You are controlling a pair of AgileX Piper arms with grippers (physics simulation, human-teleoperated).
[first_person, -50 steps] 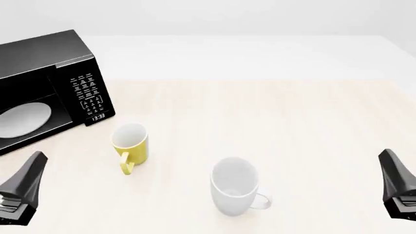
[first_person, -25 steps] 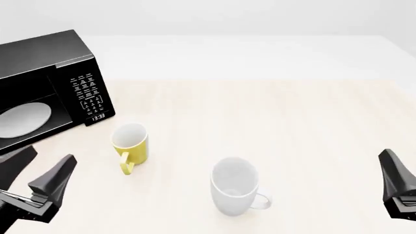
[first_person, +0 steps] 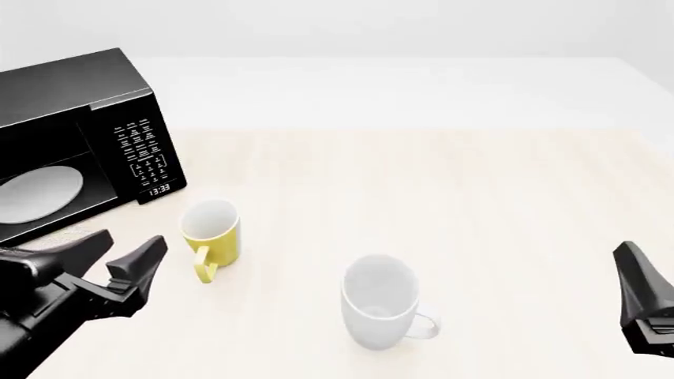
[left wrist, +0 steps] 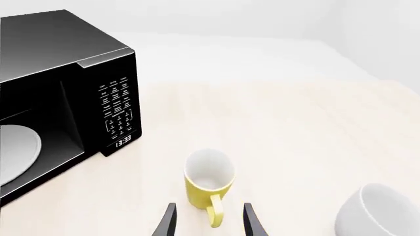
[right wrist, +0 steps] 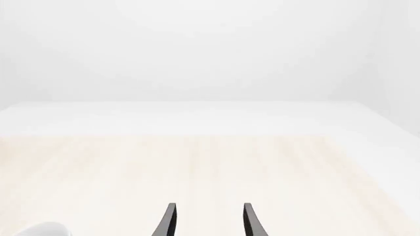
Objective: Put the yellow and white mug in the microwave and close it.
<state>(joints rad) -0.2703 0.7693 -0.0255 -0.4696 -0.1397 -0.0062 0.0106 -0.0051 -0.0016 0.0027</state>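
Within the last second the left tool (first_person: 125,260), fingers apart, has swung up beside the yellow and white mug (first_person: 211,229), which stands on the tabletop (first_person: 443,189) just before the open microwave (first_person: 79,134), so a grasp looks imminent, while the right tool (right wrist: 206,219) waits, fingers spread.

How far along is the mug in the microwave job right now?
Nothing is done yet. The small yellow mug with a white inside stands on the table, ungrasped, beside the open black microwave. The left gripper is open, lined up on its handle. Grasping, loading and closing the door remain.
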